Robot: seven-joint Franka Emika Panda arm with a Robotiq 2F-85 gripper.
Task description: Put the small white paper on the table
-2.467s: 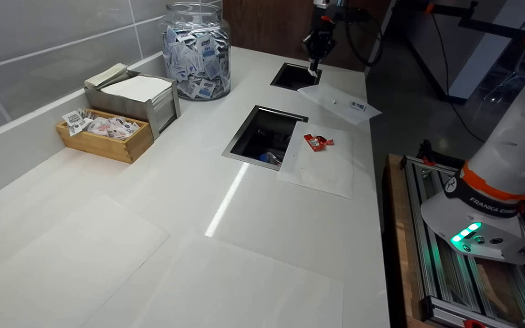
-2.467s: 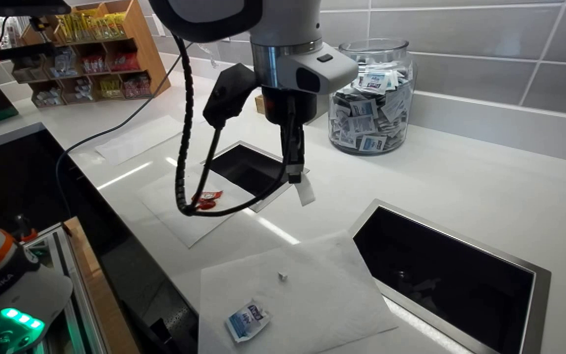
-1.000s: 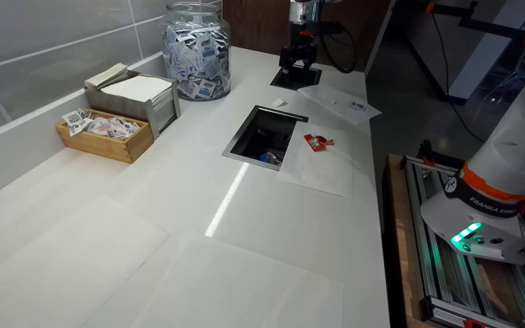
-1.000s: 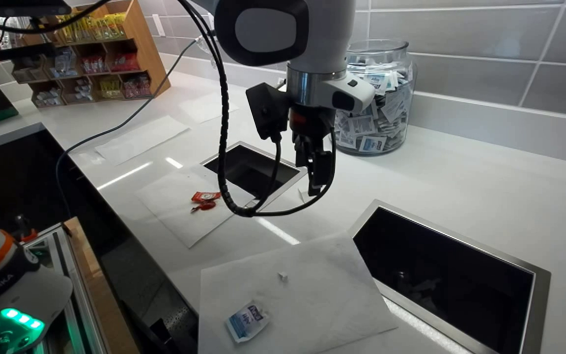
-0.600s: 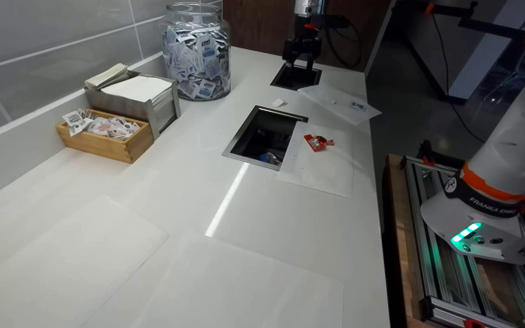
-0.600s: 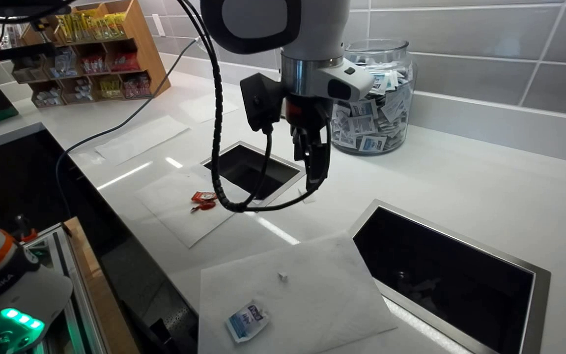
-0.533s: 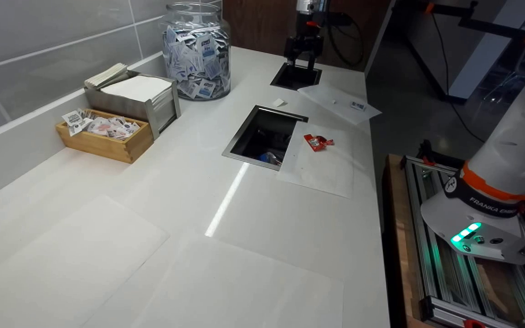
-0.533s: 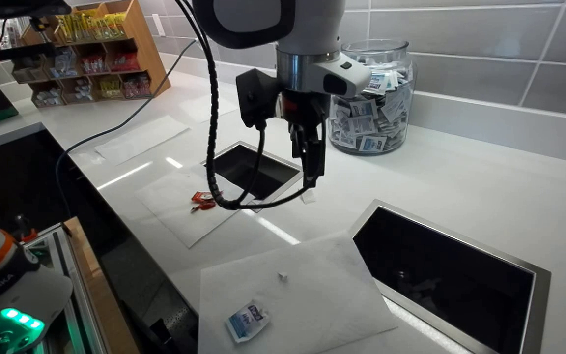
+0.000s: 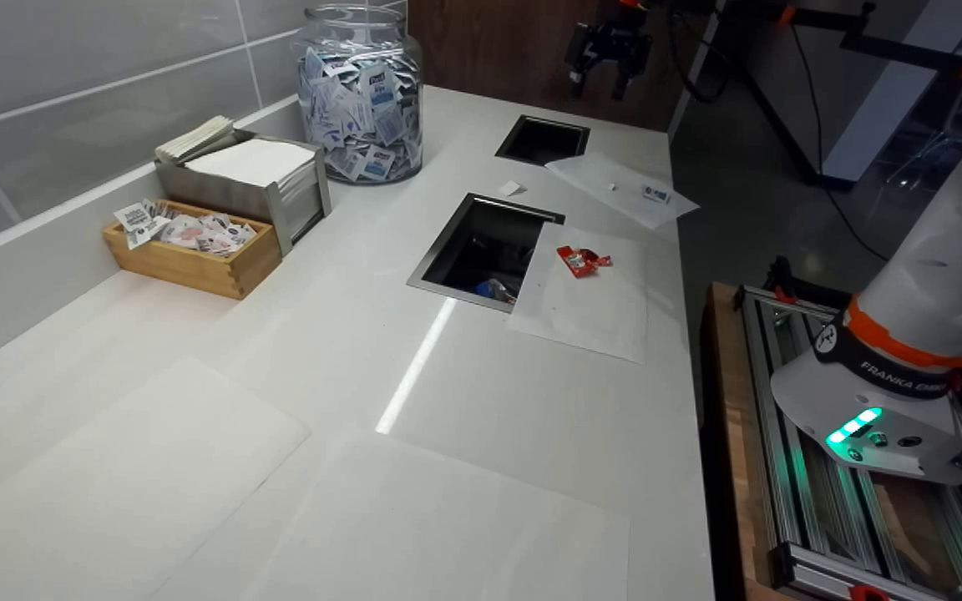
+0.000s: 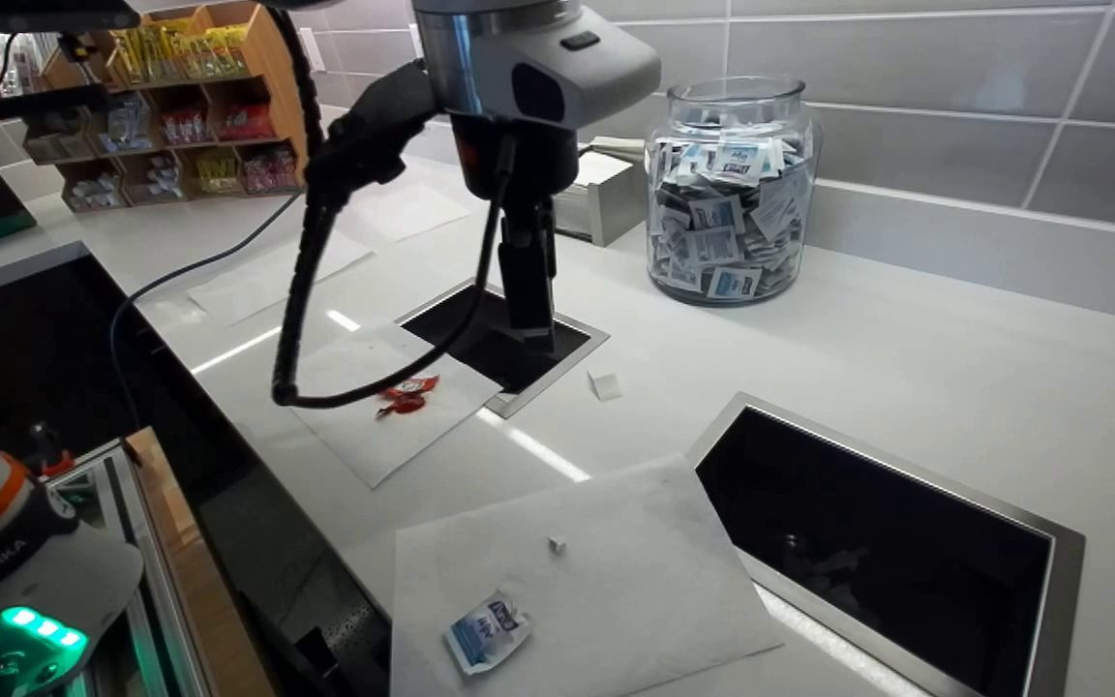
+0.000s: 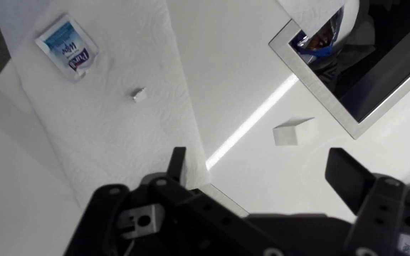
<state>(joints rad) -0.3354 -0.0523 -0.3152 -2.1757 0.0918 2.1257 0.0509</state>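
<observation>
The small white paper point(image 9: 513, 189) lies, folded with one part standing up, on the glossy white table point(image 9: 347, 334), between the two dark cut-out openings. It shows in both exterior views, also as the paper point(image 10: 605, 386) just off an opening's metal rim. From the wrist view, the paper point(image 11: 288, 136) sits ahead of the fingertips and apart from them. My gripper point(image 11: 257, 156) is spread wide with nothing between its fingers. In an exterior view the gripper point(image 9: 597, 88) hangs well above the table, past the far opening.
A tall glass jar of wipe packets point(image 10: 732, 203) stands by the wall. A large white sheet point(image 10: 654, 581) carries a wipe packet point(image 10: 488, 634) and a tiny white piece point(image 10: 557, 544). Red wrappers point(image 9: 584, 260) lie on another sheet. One opening's steel rim point(image 10: 1059, 610) is near that large sheet.
Earlier the paper hung from my gripper; by one second ago it was on the table and the jaws had opened. Since then my gripper has risen and drawn away, while the paper stays put.
</observation>
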